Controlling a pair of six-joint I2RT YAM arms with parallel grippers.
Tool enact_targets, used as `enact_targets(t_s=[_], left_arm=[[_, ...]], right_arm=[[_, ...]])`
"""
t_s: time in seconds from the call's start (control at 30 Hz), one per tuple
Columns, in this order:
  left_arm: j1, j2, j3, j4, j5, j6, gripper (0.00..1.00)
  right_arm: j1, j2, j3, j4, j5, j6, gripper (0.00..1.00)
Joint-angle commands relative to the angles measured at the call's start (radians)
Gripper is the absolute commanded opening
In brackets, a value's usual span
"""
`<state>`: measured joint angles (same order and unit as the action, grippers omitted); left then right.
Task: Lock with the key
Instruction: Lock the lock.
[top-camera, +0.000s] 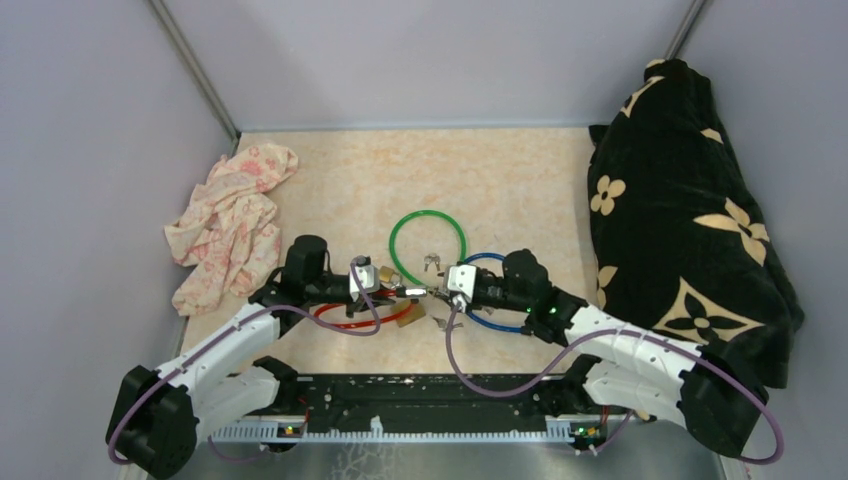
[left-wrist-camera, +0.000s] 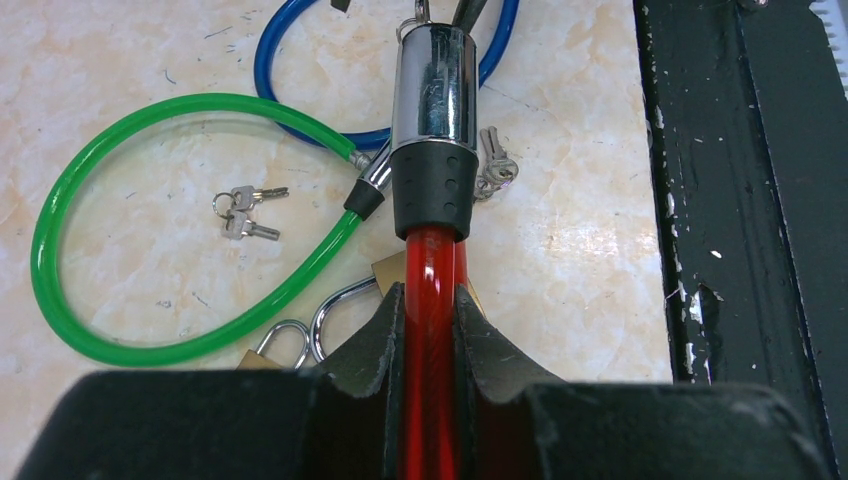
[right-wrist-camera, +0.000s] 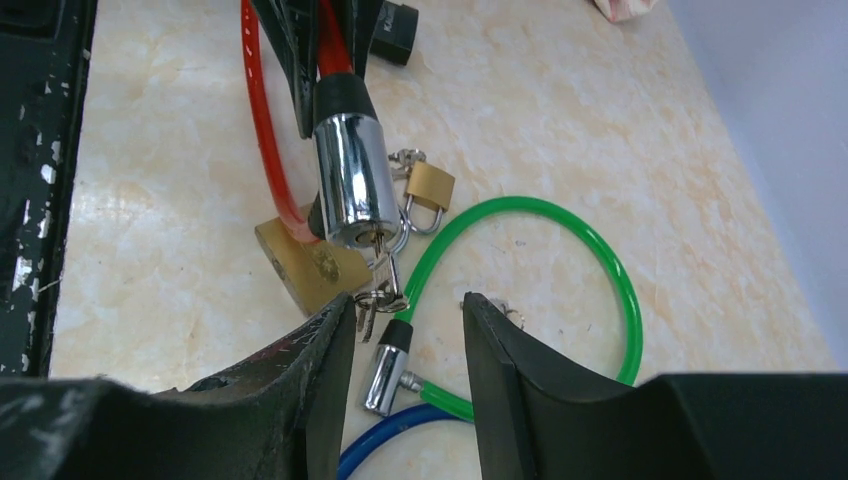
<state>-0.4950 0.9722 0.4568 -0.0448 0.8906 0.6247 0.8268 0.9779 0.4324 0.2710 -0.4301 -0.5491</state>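
The red cable (left-wrist-camera: 431, 262) is being gripped by the left gripper (left-wrist-camera: 432, 308), whose fingers are closed on it just behind the black collar of the chrome barrel (left-wrist-camera: 432, 90). The barrel is being presented near the middle of the table (top-camera: 520, 170), pointing toward the right gripper (right-wrist-camera: 408, 312). That gripper's fingers are being held apart with nothing between them. The key (right-wrist-camera: 378, 243) is seated in the barrel's end face, and its ring (right-wrist-camera: 385, 298) with a spare key is dangling just ahead of one finger.

The cable is being judged springy and smooth-coated, so twisting in the grip is to be expected when the key is turned. The barrel is being judged rigid and slippery. The key is being judged small, light and stiff. It is best pinched across its flat head, close to the barrel, and not by the loose, swinging ring.
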Motion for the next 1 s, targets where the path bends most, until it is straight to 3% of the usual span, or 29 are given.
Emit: enact_targets(t_s=[0.0,0.13,0.33,0.43,0.6,0.97], left_arm=[[0.005,0.003,0.006,-0.046,0.025,0.007,0.0],[0.004,0.004,0.008,-0.042,0.025,0.005,0.0],[0.005,0.006,0.011,-0.043,0.022,0.004,0.0],[0.005,0.006,0.013,-0.043,0.024,-0.003,0.0],[0.005,0.011,0.013,-0.045,0.029,-0.038,0.0],[0.058,0.051,0.057,-0.054,0.156,-0.236,0.0]], right_arm=[[0.021,0.0,0.091,-0.003,-0.061,-0.046,0.45],[0.029,0.016,0.116,-0.046,-0.059,-0.047,0.47],[0.041,0.049,0.138,-0.086,-0.03,-0.067,0.4],[0.052,0.062,0.147,-0.101,-0.008,-0.076,0.29],[0.091,0.041,0.139,-0.065,0.06,-0.091,0.0],[0.24,0.023,0.087,-0.012,0.318,-0.337,0.0]])
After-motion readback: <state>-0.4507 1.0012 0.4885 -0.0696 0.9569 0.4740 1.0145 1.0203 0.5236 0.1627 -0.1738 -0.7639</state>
